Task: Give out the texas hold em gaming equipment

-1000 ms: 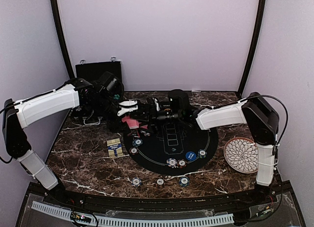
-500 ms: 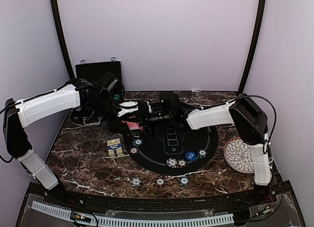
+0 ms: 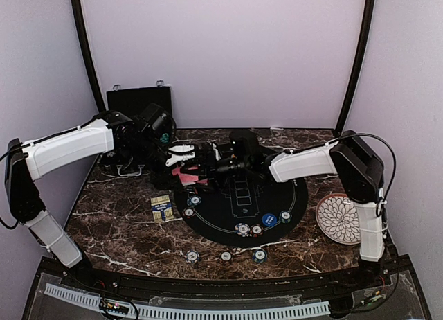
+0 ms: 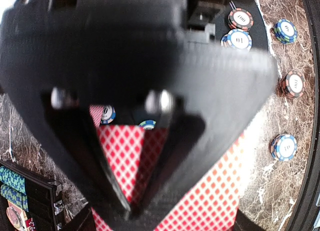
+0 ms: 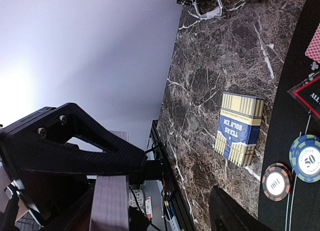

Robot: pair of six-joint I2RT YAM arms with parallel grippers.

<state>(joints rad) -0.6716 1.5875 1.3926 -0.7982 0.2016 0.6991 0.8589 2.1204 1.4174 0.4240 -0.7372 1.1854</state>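
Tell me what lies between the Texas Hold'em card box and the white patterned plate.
The black playing mat, with poker chips and a blue disc button on it; the top view shows this.

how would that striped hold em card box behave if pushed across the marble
The card box lies flat on its broad face, so it should slide, not tip or roll. The marble tabletop looks polished, so it may skid easily. It looks like thin cardboard: probably light, dentable under a hard pinch.
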